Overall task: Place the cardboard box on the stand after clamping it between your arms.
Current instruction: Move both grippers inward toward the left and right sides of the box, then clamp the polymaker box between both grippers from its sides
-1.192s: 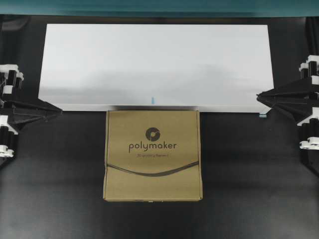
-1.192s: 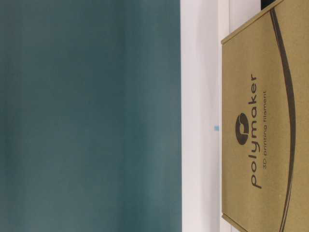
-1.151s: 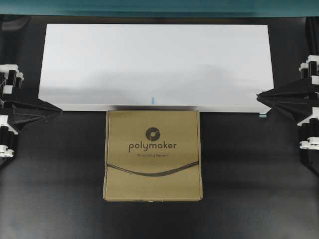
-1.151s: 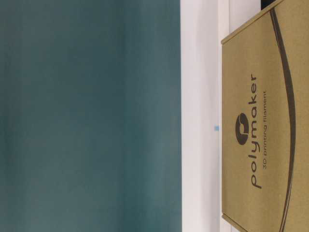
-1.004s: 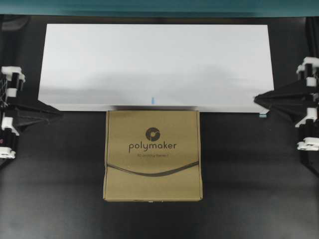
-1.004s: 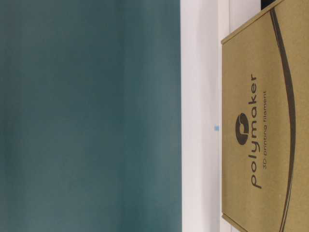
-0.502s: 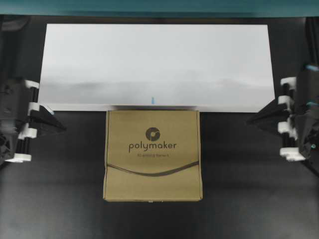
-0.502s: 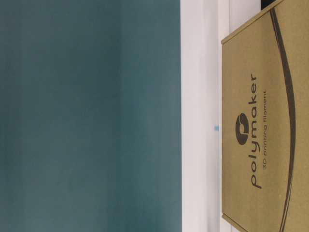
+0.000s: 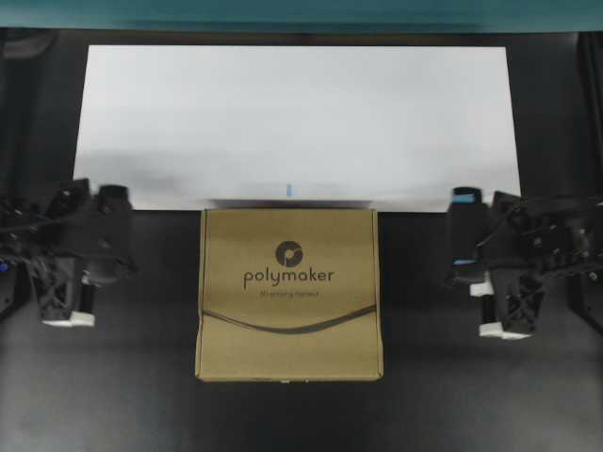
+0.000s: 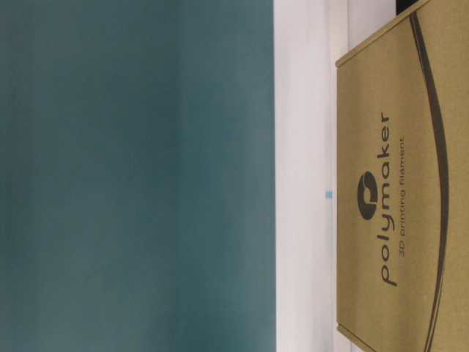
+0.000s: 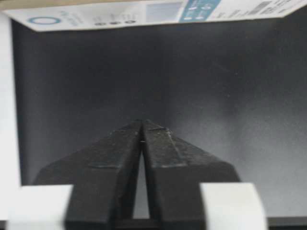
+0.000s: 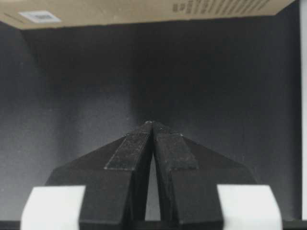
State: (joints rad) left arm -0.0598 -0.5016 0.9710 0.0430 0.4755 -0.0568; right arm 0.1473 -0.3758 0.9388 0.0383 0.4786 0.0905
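Observation:
The brown cardboard box, printed "polymaker", lies flat on the black table with its far edge against the front of the white stand. My left gripper is shut and empty, left of the box and apart from it. My right gripper is shut and empty, right of the box and apart from it. In the left wrist view the shut gripper points at the box's labelled side. In the right wrist view the shut gripper points at the box's other side.
A teal wall stands behind the stand. Black table shows between each gripper and the box. The stand's edge shows in the left wrist view and in the right wrist view.
Both arms have swung in from the table's sides toward the box and a little toward the front. The box has not moved.

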